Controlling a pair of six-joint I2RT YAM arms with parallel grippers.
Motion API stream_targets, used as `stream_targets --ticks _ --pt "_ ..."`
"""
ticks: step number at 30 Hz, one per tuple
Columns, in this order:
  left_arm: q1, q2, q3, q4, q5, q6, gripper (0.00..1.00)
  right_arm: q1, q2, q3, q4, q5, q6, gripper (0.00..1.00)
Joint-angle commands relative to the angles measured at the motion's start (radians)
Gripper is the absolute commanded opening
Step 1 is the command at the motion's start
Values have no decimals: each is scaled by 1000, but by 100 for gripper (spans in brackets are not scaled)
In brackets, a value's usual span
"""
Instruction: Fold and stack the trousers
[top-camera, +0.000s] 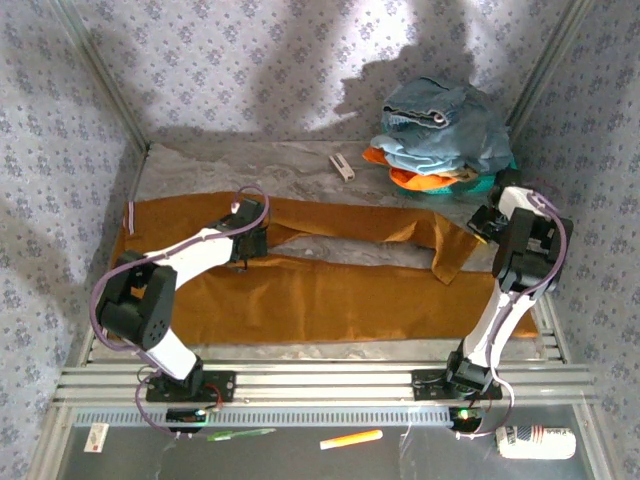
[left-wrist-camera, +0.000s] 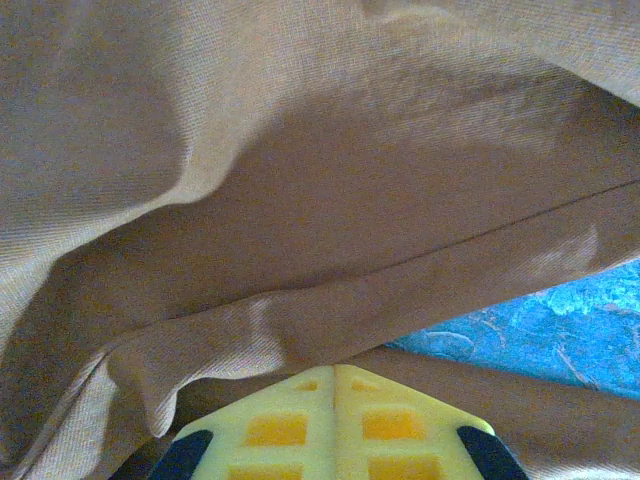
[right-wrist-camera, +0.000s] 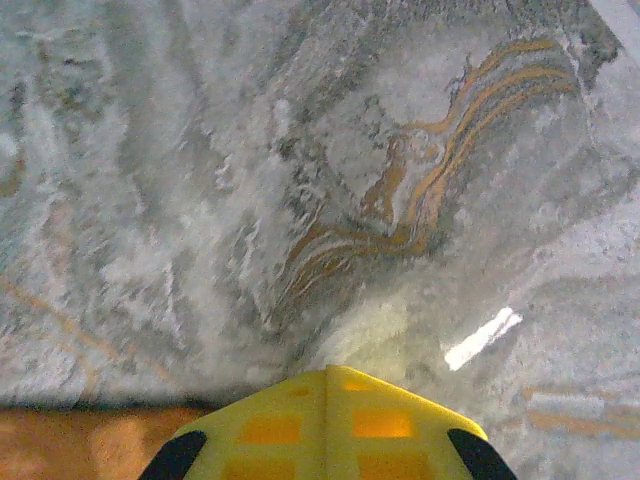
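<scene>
Right fingers (right-wrist-camera: 270, 425) pressed together over marbled table (top-camera: 300, 165); patterned walls (top-camera: 250, 60) around.

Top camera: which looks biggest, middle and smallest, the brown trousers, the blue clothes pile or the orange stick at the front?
1. trousers, spread across most of the table
2. blue clothes pile, in the far right corner
3. orange stick, clearly smallest, even though it lies nearer the camera

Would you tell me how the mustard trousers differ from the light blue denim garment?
The trousers are mustard brown; the denim garment is light blue. The trousers lie spread long across the table, while the denim garment sits crumpled in the far right corner. The trousers lie on bare table; the denim garment tops orange cloth. Both are cloth garments.
</scene>
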Motion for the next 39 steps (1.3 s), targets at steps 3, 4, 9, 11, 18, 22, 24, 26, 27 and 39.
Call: stream_targets --ticks 3,4,9,11,18,22,24,26,27,39 --pt "-8 -41 22 -13 -45 8 0 18 -196 33 -23 81 20 0" --pt "-17 -32 38 -37 -85 9 0 17 -209 51 -34 99 18 0" --pt "-70 37 106 -62 -175 47 0 4 -186 150 -72 143 6 0" --pt "-102 69 129 -30 -184 69 12 8 -158 155 -89 113 17 2" --pt "-141 238 264 45 -92 165 40 21 -124 -24 14 -58 45 52" --pt "-142 320 298 114 -56 221 47 26 -110 -76 45 -88 43 53" --pt "-141 354 319 120 -32 235 47 28 -100 -92 55 -109 47 53" --pt "-141 374 318 135 -14 235 45 35 -93 -107 57 -111 55 54" --pt "-142 379 312 143 -11 231 42 39 -92 -111 57 -102 57 54" --pt "-139 388 244 185 -23 206 8 21 -51 -96 22 -82 41 66"
